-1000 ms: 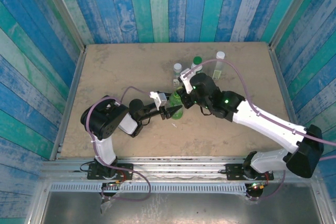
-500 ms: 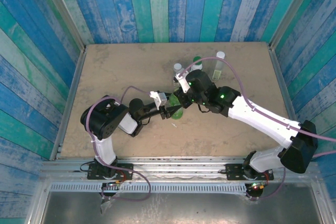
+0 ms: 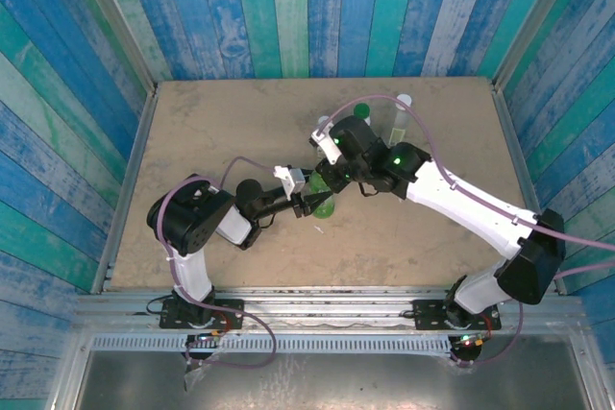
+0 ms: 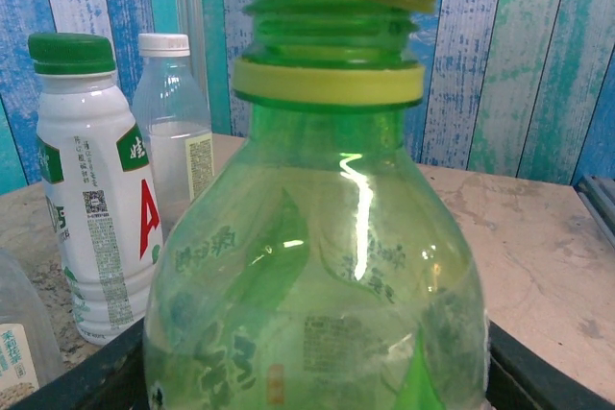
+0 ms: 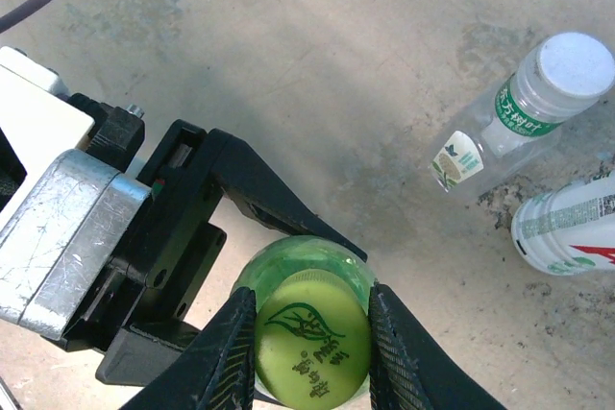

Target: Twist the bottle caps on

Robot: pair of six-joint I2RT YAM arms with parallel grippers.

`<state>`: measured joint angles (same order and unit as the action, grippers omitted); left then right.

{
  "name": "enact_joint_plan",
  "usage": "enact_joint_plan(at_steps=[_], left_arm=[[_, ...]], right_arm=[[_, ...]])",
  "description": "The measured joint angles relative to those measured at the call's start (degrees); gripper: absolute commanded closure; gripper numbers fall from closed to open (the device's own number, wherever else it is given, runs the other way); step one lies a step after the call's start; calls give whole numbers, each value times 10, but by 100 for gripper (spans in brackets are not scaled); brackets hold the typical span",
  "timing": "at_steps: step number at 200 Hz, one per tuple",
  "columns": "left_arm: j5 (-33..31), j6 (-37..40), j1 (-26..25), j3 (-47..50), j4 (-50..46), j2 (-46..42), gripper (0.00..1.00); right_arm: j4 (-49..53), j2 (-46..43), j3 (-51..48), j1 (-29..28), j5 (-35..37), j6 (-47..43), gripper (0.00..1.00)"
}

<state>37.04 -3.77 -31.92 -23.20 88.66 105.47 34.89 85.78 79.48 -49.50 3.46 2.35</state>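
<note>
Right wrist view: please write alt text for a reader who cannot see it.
The right end effector grips a yellow-green cap atop a green bottle, which the left end effector holds. A white-capped clear bottle and a white bottle stand at the picture's right.

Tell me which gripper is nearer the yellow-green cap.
Right. The right gripper clamps the yellow-green cap from both sides, atop the green bottle; the left gripper holds that bottle's body, below the cap.
</note>
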Motion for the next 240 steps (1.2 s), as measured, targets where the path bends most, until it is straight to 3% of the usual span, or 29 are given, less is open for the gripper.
enact_joint_plan(at_steps=[201, 240], left_arm=[[4, 0, 0, -7, -9, 0, 35], [6, 3, -2, -7, -10, 0, 35]], right_arm=[[48, 24, 41, 23, -35, 11, 66], [57, 32, 41, 24, -35, 13, 61]])
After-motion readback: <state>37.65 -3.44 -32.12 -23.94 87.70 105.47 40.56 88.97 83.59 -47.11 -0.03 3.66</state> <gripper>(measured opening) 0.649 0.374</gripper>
